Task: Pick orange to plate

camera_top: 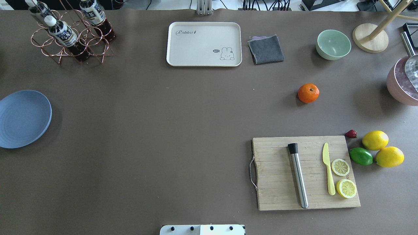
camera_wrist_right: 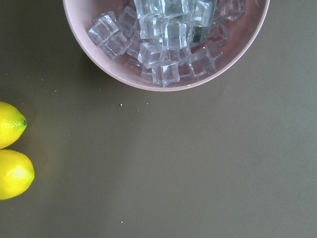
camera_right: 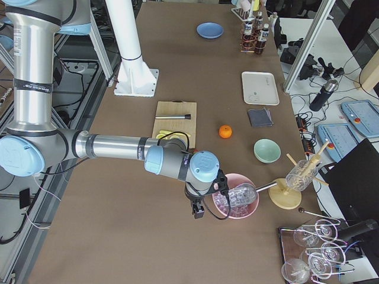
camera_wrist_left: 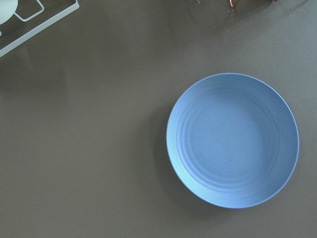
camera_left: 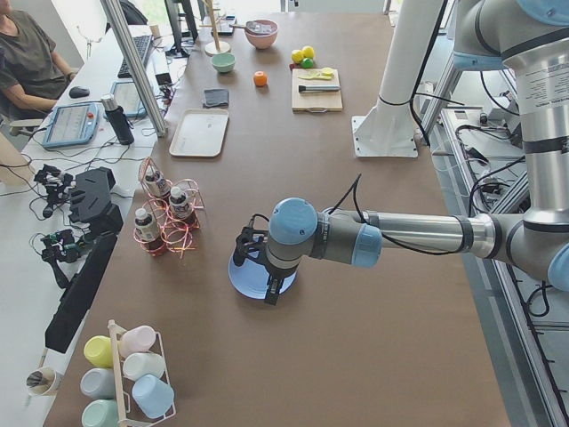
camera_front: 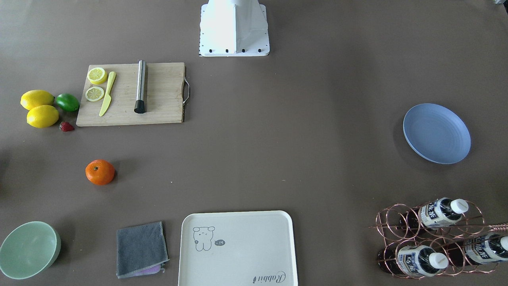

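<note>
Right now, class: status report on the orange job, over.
Grippers: left gripper near plate, right gripper near ice bowl; jaws open. Untouched orange on table. Nothing stands between orange and plate.

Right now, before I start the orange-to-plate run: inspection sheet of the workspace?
Surface: brown table, a few pale specks.
Job's things: orange alone on the table, untouched; plate at the opposite end, nothing on it.
Clutter: cutting board with rod, knife and lemon slices; lemons, lime and strawberry beside it; tray, cloth, green bowl, bottles in a wire rack, ice bowl.
Grippers: left gripper up near the plate; right gripper beside the ice bowl; fingers open on both.
Cables: black cable looped at the left wrist.
Surroundings: operator seated at a side desk; glasses past the table's end.
</note>
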Motion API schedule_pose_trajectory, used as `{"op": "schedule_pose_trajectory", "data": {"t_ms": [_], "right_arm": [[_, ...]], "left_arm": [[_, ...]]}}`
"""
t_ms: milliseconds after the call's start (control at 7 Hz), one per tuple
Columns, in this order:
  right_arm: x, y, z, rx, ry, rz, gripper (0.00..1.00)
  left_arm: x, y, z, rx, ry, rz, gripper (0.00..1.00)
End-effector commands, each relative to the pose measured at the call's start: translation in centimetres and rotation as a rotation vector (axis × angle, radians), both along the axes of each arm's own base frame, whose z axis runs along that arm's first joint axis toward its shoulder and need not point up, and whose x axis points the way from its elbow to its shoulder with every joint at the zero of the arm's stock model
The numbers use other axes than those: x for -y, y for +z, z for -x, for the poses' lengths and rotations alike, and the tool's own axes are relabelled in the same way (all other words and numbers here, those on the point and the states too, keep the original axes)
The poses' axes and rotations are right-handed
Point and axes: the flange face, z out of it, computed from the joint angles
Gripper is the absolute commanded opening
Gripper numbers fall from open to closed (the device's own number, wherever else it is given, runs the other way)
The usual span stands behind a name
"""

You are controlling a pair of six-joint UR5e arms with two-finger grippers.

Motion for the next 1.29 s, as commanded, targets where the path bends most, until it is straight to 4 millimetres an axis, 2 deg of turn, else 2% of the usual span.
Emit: {"op": "schedule_pose_trajectory", "data": {"t_ms": [0,1143], "right_arm": [[-0.08,0.08,-0.01,0.001,0.001,0.002,1.00],[-0.85,0.95,0.11,0.012,0.003,0.023,1.00]], "left_arm": [[-0.10,0.81,-0.48,0.002,0.011,0.003,0.98],[0.10,0.96,-1.40,0.000,0.033,0.006,0.98]]}}
